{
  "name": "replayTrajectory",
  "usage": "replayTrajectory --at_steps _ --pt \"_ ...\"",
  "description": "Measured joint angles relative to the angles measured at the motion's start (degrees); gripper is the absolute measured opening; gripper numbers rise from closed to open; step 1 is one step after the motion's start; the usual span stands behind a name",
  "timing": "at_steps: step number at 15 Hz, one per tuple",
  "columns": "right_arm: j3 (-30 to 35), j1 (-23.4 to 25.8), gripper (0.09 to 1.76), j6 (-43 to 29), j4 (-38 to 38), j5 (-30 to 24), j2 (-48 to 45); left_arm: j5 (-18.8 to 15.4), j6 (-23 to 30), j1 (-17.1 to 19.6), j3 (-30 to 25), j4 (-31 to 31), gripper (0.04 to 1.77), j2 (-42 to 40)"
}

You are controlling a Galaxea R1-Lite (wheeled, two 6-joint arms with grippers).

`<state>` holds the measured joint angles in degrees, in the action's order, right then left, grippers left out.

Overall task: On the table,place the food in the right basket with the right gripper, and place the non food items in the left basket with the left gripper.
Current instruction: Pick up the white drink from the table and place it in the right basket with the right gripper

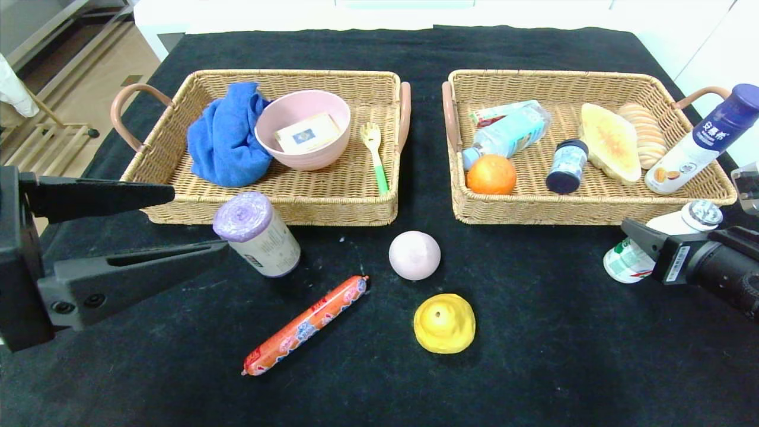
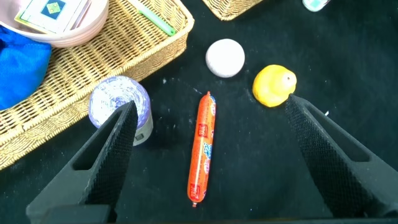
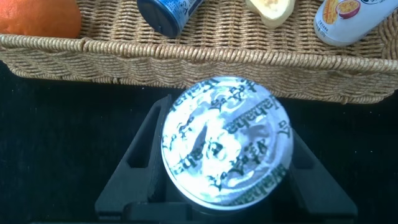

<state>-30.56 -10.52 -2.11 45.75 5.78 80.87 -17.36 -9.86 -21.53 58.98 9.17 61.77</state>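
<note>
One bottle [image 3: 227, 140] — between right gripper [image 3: 224, 186] fingers

- You have a foil-capped white bottle [image 1: 652, 246] lying in the right gripper [image 1: 637, 237], just before the right basket [image 1: 593, 204].
- Your sausage [image 1: 305, 325], yellow pastry [image 1: 445, 323], pale ball [image 1: 414, 255] and purple-topped roll [image 1: 257, 234] sit on the cloth.

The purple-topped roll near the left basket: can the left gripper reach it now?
Probably yes. The left gripper is open, and the purple-topped roll stands right by one finger, with nothing between them.
</note>
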Motion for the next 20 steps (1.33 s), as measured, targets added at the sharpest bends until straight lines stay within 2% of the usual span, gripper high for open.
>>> replayTrajectory --at_steps 13,16,20 --pt "-0.9 0.0 0.91 1.5 -2.6 -0.2 -1.6 0.1 0.0 0.0 0.0 0.0 1.72 0.0" --pt "-3.1 -0.6 0.91 1.8 -11.0 -0.3 -4.6 0.0 0.0 0.0 0.0 0.0 1.72 0.2" --pt "-9.7 -1.5 0.91 2.7 -20.4 -0.6 -8.6 0.0 0.0 0.0 0.0 0.0 1.72 0.2"
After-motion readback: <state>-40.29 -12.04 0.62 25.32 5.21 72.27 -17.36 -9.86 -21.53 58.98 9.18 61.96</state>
